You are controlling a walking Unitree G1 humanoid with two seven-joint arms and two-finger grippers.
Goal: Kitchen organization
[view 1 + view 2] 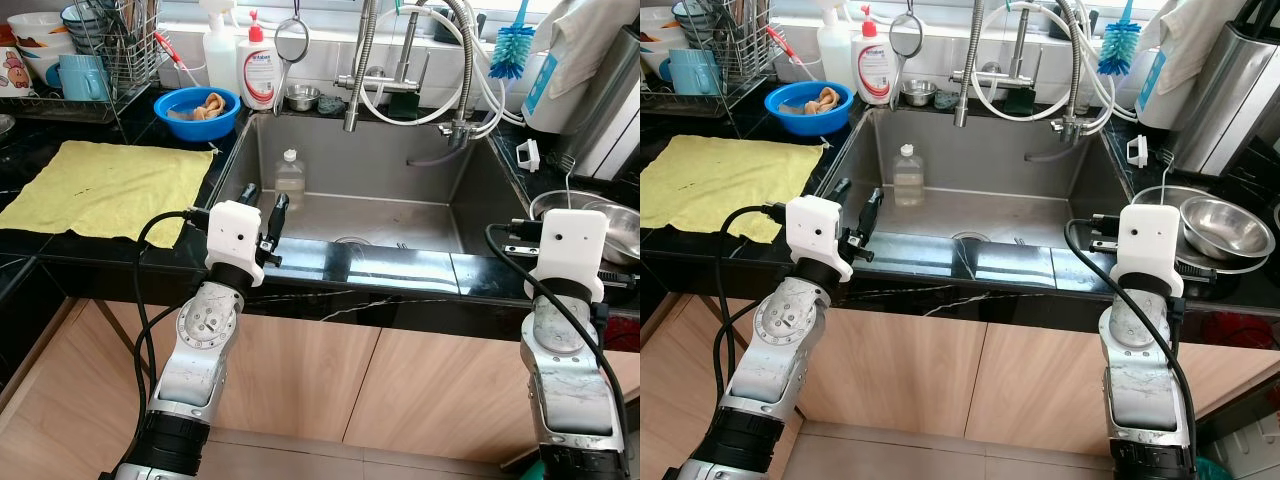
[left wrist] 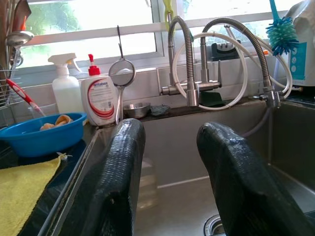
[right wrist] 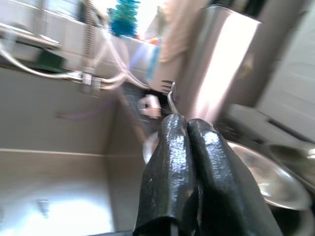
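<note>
- In front of the robot, a steel sink (image 1: pixel 420 190) is set into a black worktop (image 1: pixel 400 275), with a clear bottle (image 1: pixel 290 177) standing upright on its floor near the left wall.
- A yellow cloth (image 1: pixel 110 190) lies flat on the worktop left of the sink.
- A blue bowl (image 1: pixel 196 112) sits behind the cloth.
- The left gripper (image 1: pixel 263 208) hovers over the sink's front left corner, fingers (image 2: pixel 118 167) parted and empty.
- The right gripper (image 3: pixel 189 162) is beside steel bowls (image 1: pixel 1225 228), fingers pressed together, holding a fork.
</note>
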